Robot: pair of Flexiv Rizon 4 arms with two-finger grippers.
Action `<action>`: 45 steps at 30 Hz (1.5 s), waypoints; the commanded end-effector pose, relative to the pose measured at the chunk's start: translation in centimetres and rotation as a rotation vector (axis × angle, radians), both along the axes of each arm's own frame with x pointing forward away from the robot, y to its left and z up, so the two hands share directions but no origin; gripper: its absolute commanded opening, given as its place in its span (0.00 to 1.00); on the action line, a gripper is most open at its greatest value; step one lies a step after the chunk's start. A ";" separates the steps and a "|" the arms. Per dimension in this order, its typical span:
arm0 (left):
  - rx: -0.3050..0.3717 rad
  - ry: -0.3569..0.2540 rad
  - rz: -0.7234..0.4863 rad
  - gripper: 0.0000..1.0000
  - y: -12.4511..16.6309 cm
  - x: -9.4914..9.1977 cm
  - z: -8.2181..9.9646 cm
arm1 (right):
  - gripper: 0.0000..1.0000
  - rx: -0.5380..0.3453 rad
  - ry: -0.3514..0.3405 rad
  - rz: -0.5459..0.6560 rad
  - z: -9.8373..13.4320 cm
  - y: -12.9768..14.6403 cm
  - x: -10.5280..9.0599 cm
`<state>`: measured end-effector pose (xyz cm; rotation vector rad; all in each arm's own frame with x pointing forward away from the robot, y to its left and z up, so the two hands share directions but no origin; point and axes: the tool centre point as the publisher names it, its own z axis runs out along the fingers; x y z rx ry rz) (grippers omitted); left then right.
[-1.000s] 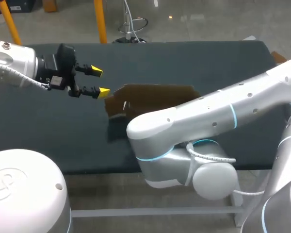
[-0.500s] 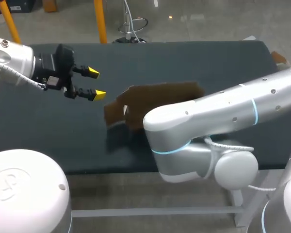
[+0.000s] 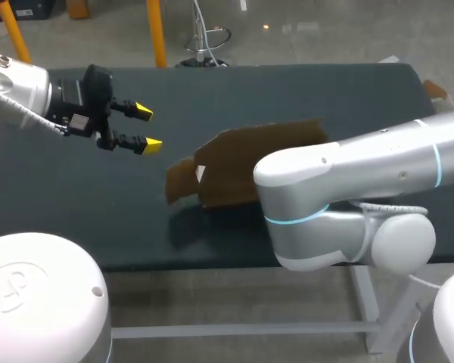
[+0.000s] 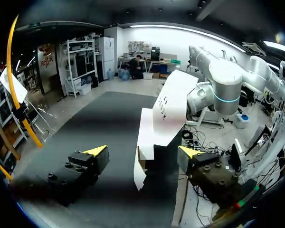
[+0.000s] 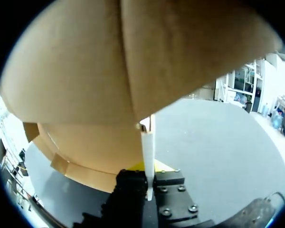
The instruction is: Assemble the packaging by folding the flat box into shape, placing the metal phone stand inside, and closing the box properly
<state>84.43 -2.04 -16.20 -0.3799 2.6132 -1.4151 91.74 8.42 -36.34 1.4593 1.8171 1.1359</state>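
Note:
The flat brown cardboard box [image 3: 242, 162] is held up off the dark table [image 3: 76, 204], tilted, its white underside [image 4: 166, 111] facing my left wrist camera. My right gripper [image 5: 147, 183] is shut on the box's edge; in the right wrist view the brown panels [image 5: 109, 71] fill most of the space ahead of the fingers. In the head view the right arm [image 3: 348, 197] covers the gripper and part of the box. My left gripper [image 3: 142, 127] hangs open to the left of the box, apart from it, yellow tips [image 4: 99, 151] pointing toward it. No metal phone stand is visible.
The dark table stretches wide to the left and behind the box. My left arm's white base [image 3: 38, 302] fills the near left corner of the head view.
My right arm has turned the box a little, its gripper staying almost in place. My left gripper has drawn back slightly to the left, still open.

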 end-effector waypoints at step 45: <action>0.154 -0.145 -0.101 1.00 2.1 -1.2 -0.5 | 0.00 0.078 0.194 0.264 1.8 -1.0 0.1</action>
